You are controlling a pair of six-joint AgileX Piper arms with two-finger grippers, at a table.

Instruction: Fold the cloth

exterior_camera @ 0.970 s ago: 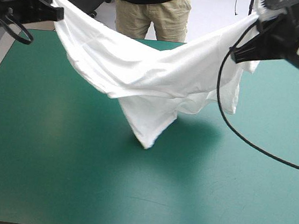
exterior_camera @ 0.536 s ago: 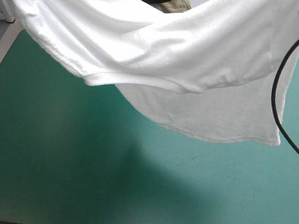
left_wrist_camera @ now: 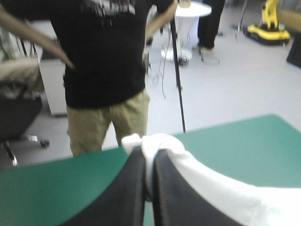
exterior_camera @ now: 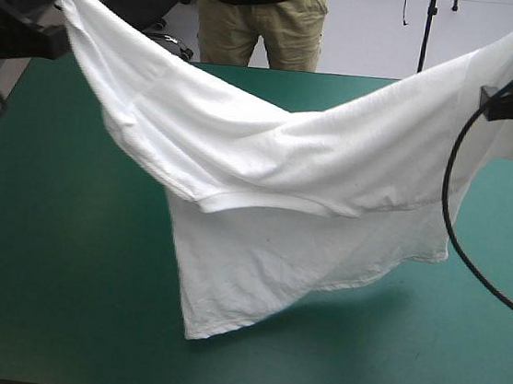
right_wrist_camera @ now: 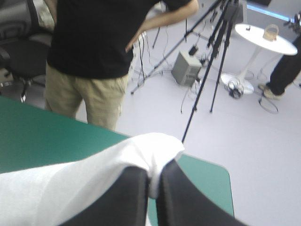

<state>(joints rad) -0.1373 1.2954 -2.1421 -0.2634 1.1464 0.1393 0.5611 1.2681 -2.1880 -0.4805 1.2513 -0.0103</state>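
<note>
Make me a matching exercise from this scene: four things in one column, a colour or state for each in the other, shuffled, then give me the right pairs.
Column one:
1. T-shirt
2. left gripper
3. right gripper
4. table

Column two:
A. teal-green cover, lying below the hanging fabric
B. shut on the T-shirt, raised at the table's right side
C. white, slung in the air between both arms
D. shut on the T-shirt, raised at the table's left side

Pairs: 1-C, 2-D, 3-B, 4-A
</note>
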